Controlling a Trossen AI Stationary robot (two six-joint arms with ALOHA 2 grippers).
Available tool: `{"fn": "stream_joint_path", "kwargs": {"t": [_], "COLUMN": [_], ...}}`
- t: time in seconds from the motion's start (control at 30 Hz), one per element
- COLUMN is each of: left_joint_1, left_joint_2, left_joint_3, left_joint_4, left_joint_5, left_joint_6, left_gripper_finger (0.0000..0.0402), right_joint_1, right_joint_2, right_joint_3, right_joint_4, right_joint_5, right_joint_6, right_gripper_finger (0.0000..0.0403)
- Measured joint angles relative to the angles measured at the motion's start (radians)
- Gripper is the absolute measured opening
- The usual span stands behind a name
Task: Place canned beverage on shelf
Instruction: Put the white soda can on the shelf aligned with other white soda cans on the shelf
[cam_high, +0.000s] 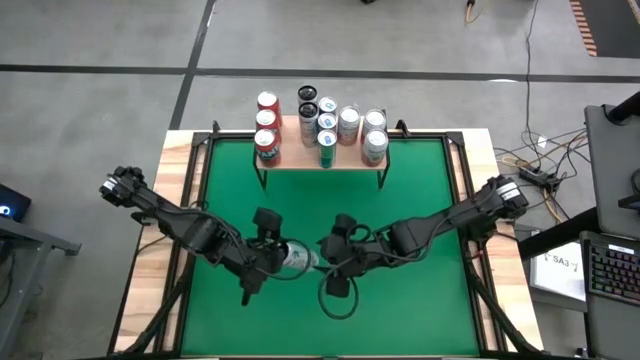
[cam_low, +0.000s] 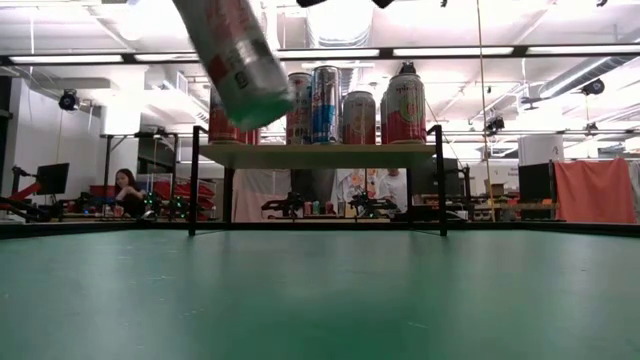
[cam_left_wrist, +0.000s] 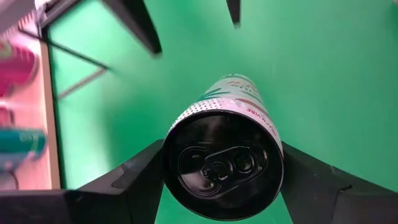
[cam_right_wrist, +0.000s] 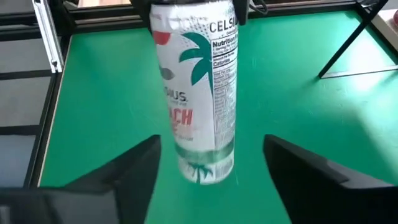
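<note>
Two arms: both reach in over the green table (cam_high: 400, 190) and meet near the lower centre of the high view
Left gripper (cam_high: 268, 258): lower centre-left of the high view, pinching the white can (cam_high: 296, 259); in the left wrist view its two dark fingers (cam_left_wrist: 134, 180) press either side of the can's top end at the bottom of the frame
Right gripper (cam_high: 334, 262): lower centre of the high view, just right of the can; in the right wrist view its fingers (cam_right_wrist: 134, 168) stand spread at the lower left and lower right, clear of the can on both sides
White can, position: off the table surface, lying across between the two grippers in the high view; tilted at the upper left of the low view, lower end pointing down and right
White can, look: palm-tree print with red lettering, black lid and pull tab facing the left wrist camera
Shelf (cam_high: 322, 157): upper centre of the high view, light wood top on thin black legs, at the far edge of the green table
Cans on the shelf (cam_high: 321, 122): a cluster standing upright, red ones at the left, blue and silver ones toward the middle and right
Room behind: a person (cam_low: 128, 190) at the left edge of the low view, beyond the table
</note>
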Motion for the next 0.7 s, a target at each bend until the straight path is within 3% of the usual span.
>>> {"fn": "stream_joint_path", "kwargs": {"t": [0.13, 0.3, 0.57, 0.7], "left_joint_1": [0.002, 0.009, 0.028, 0.032], "left_joint_2": [0.000, 0.000, 0.000, 0.000], "left_joint_3": [0.013, 0.019, 0.019, 0.024], "left_joint_4": [0.031, 0.063, 0.110, 0.110], "left_joint_5": [0.000, -0.013, -0.016, -0.015], "left_joint_6": [0.055, 0.112, 0.193, 0.200], "left_gripper_finger": [0.0246, 0.0246, 0.0246, 0.0246], "right_joint_1": [-0.006, -0.016, -0.031, -0.037], "right_joint_2": [0.033, 0.058, 0.090, 0.091], "right_joint_3": [0.000, 0.000, 0.000, 0.000], "right_joint_4": [0.029, 0.053, 0.126, 0.134], "right_joint_5": [-0.002, -0.003, -0.004, -0.003], "right_joint_6": [-0.007, -0.025, -0.104, -0.130], "right_gripper_finger": [0.0323, 0.0355, 0.0358, 0.0338]}}
